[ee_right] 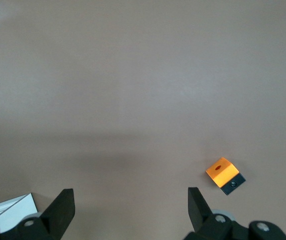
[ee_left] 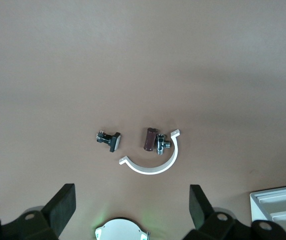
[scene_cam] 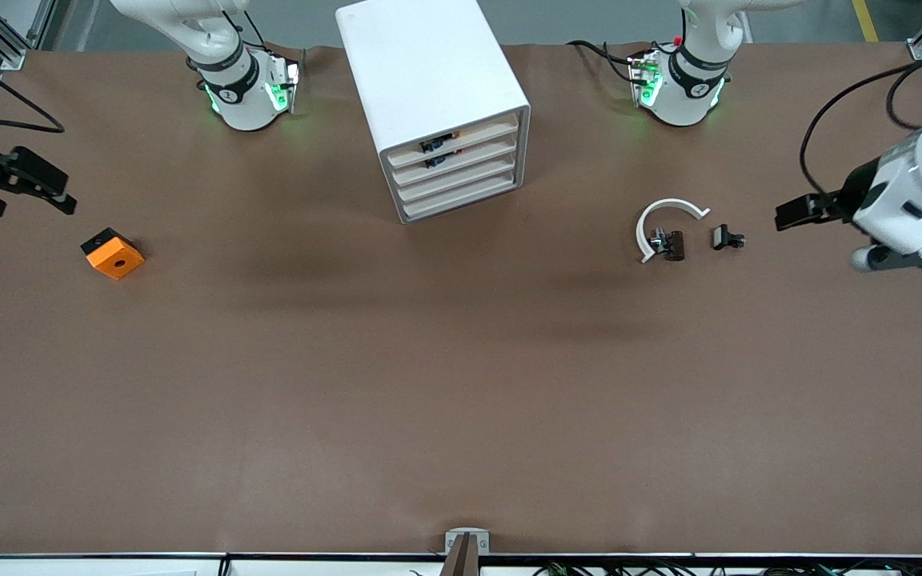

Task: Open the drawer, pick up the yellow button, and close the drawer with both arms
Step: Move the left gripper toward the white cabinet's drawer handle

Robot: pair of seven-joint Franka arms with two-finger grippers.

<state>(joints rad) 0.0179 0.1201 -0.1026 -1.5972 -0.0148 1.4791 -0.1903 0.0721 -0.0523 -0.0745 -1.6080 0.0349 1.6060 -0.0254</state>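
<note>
Near the cabinet (scene_cam: 437,104): orange block (scene_cam: 113,254), white curved strip (scene_cam: 663,224)

Two glossy white arms with rounded shells. Each base wears a black ring marked with a small white emblem and glows green at its sides – the right arm (scene_cam: 229,88), the left arm (scene_cam: 681,84). Black cables trail from both. The left gripper (ee_left: 132,209) and right gripper (ee_right: 131,210) are matte black – blunt wedge fingers, silver screws.
</note>
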